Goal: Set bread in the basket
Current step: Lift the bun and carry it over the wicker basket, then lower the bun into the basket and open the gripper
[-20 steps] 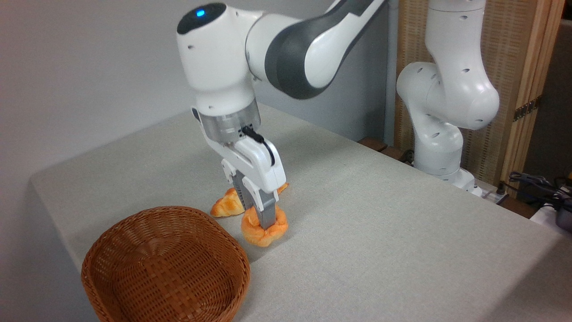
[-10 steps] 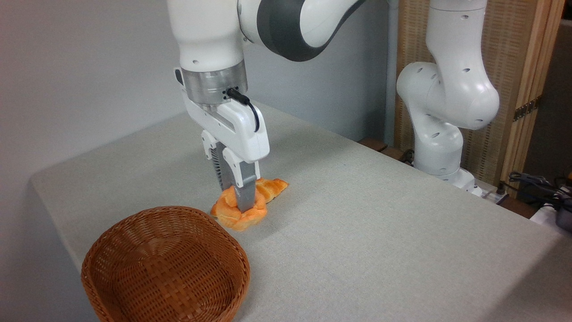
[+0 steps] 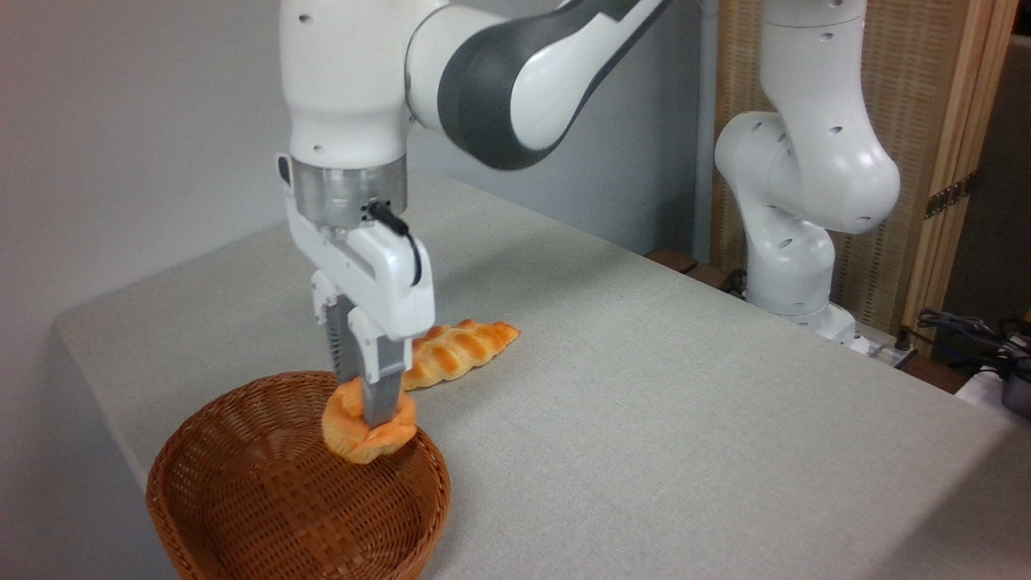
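Gripper (image 3: 369,419): fingers clamped on the bun (image 3: 367,428), held over the basket's back rim
Wicker basket (image 3: 242,507): on the table (image 3: 685,403)
Braided loaf (image 3: 459,351): behind the basket

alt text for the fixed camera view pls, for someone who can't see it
A white robot arm's gripper holds a small orange bun over the rim of a brown wicker basket on a grey table. A long braided loaf lies behind.

You are looking at a glossy white Panda arm (image 3: 515,72) with dark grey joint bands, a silver wrist ring, a looped black cable — and a white gripper (image 3: 372,407) with grey fingers (image 3: 382,396)
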Action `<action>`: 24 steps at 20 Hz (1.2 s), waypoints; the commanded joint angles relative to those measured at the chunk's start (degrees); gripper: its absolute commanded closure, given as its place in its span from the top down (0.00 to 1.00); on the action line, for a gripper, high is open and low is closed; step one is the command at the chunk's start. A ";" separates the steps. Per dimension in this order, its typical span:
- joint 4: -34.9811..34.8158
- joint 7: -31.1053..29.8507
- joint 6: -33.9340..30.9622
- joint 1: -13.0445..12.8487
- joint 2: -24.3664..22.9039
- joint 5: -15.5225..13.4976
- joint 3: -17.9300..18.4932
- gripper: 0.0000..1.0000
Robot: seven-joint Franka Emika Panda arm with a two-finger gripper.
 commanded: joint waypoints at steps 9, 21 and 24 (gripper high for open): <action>4.13 -1.06 2.29 -0.27 6.16 -1.30 0.31 1.00; 4.22 -4.56 2.20 -0.44 4.49 -1.13 -0.04 1.00; 4.13 -7.21 1.06 -0.62 2.30 -0.78 -0.92 1.00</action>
